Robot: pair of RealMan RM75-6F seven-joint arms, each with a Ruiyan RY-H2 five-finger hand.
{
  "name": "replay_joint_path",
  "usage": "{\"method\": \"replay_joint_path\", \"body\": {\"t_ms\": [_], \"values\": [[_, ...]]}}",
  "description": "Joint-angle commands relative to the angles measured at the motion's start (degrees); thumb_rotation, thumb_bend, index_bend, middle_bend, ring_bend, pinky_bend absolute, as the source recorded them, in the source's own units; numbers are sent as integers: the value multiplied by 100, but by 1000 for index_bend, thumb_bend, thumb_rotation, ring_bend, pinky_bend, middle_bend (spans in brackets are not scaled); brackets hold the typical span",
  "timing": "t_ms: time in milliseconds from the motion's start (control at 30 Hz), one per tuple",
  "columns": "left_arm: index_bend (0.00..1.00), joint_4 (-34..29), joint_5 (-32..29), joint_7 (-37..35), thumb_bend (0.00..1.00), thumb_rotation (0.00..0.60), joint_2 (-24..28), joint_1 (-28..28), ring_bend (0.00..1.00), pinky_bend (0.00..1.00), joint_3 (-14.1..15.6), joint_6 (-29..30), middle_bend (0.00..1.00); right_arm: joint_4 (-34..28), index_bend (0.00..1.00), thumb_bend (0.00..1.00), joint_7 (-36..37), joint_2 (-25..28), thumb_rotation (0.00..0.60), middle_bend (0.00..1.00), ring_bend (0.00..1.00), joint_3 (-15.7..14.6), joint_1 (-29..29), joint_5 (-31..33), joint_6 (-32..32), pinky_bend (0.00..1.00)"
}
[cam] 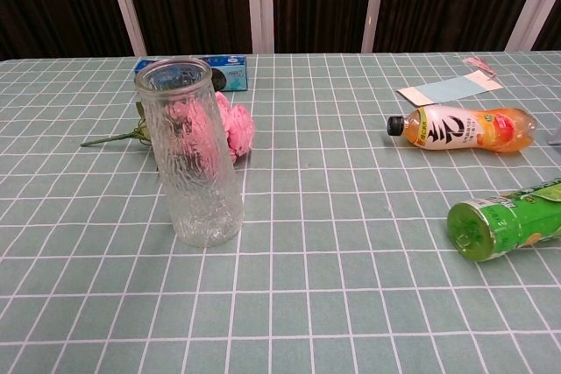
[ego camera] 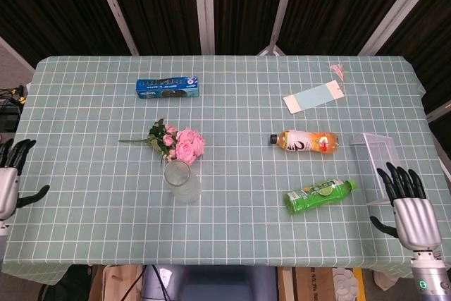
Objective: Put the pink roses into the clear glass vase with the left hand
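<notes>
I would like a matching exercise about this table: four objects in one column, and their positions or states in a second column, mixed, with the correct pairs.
Things:
1. pink roses
2. clear glass vase
3. green bottle
4. blue packet

States:
A. standing upright, empty
B. lying near the far edge of the table
C. lying on the cloth just behind the vase
D. lying on its side, nearest the right hand

Pairs: 1-C, 2-A, 3-D, 4-B
</notes>
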Motion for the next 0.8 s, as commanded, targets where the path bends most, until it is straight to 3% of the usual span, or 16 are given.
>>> {"method": "replay_joint_path", "body": {"t_ms": [33,167,333,800], "values": [[105,-95,-583,413,202,600,58,-675,0,0,-345,-896,64,-12,99,155,7,12,600,36,9,6,-17,-8,38,0],[90,7,-1400,922,186,600,-96,-1414,0,0,-609,-1865,44,-13,99,155,-14,20,600,36,9,2,-18,11,21,0],[89,243,-2088,1655,165,600,-573,-2235,0,0,-686,-2536,44,14,99,155,-90,-11,600,36,9,5,4,52,-39,0],[87,986,-2749,2453,155,600,-1933,-3356,0,0,-568,-2673,41,29,99,154,-170,-46,600,36,9,5,25,97,-91,0]]}}
